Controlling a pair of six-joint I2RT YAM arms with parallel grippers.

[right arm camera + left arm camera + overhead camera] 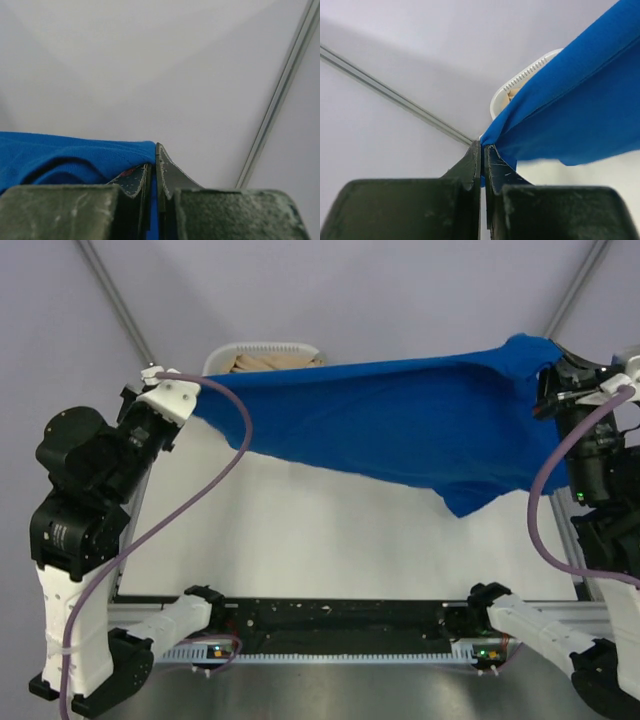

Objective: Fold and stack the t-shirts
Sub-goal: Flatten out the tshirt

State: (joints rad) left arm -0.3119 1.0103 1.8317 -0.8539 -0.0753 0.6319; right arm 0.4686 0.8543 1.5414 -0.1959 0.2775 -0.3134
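A royal-blue t-shirt (400, 425) hangs stretched in the air between both arms, above the white table, its plain side toward the top camera. One corner droops low at the right (470, 502). My left gripper (190, 392) is shut on the shirt's left edge; in the left wrist view the cloth (570, 115) runs out from between the closed fingers (483, 146). My right gripper (545, 368) is shut on the shirt's right edge, and the right wrist view has blue cloth (75, 157) pinched between its fingers (155, 155).
A white plastic laundry basket (262, 348) with beige cloth inside stands at the table's far edge, partly behind the shirt; its rim (520, 82) shows in the left wrist view. Metal frame struts (115, 300) rise at both back corners. The white table (320, 540) lies below.
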